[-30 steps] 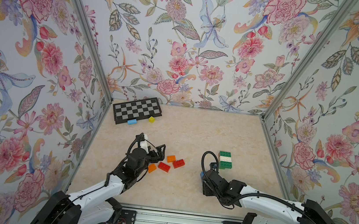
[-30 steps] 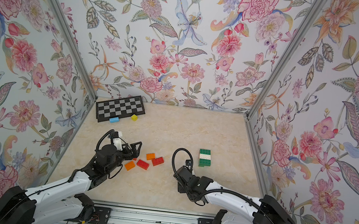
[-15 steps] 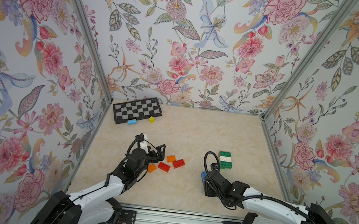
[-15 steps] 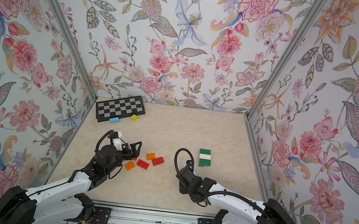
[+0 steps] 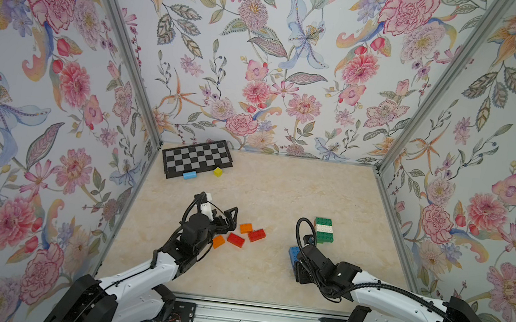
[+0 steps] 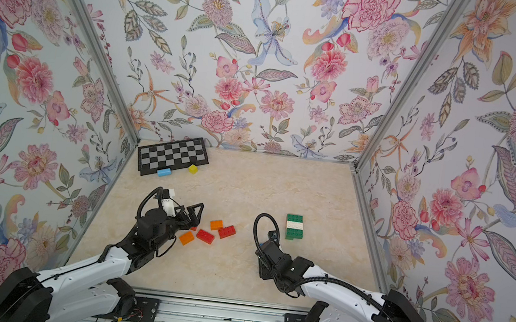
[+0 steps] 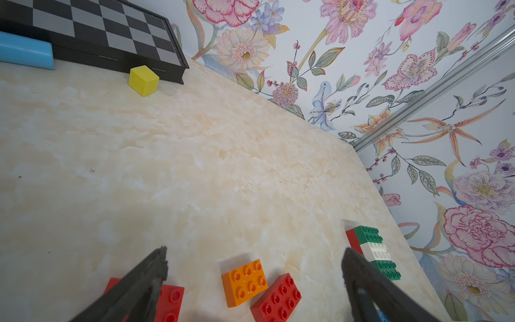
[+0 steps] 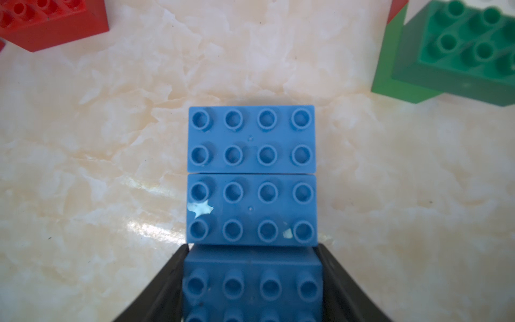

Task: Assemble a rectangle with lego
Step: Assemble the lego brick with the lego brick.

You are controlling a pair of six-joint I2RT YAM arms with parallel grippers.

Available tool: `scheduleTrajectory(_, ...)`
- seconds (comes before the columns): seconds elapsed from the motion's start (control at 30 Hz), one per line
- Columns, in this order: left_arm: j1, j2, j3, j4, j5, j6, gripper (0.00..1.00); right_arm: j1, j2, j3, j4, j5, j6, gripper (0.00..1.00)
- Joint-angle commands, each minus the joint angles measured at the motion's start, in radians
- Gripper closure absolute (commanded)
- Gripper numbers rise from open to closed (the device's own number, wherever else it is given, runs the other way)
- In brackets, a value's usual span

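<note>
Lego bricks [image 5: 256, 235] lie in three groups on the desk [image 5: 280, 187]. Toward the right side we see a joined green-and-white block [image 5: 324, 230], green at both ends with white between. Near the middle, two red bricks [image 5: 236, 240] and two orange bricks [image 5: 246, 228] lie loose, close together at differing angles. The left end effector [image 7: 255, 252] hangs over this cluster, released, its fingers spread wide and touching none of them. Near the green-and-white block but apart from it, three blue bricks [image 8: 252, 178] form a straight row. The right end effector [image 8: 252, 248] is clenched on the sides of the nearest one. We also see a chessboard [image 5: 198, 158] and a yellow cube [image 5: 217, 172] in the far left corner.
</note>
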Motion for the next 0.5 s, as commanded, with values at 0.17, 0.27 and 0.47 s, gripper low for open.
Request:
scheduleTrajectory(0.17, -0.008, -0.004, -0.009, 0.023, -0.022, -0.009, 0.01, -0.004, 0.056, -0.015, 0.025, -0.010, -0.011, 0.65)
scheduleTrajectory(0.27, -0.008, 0.001, -0.008, 0.027, -0.020, -0.009, 0.01, -0.004, 0.057, -0.018, 0.025, -0.003, -0.011, 0.66)
scheduleTrajectory(0.47, -0.008, 0.006, -0.008, 0.029, -0.019, -0.010, 0.01, -0.004, 0.080, -0.013, 0.025, -0.001, -0.005, 0.68)
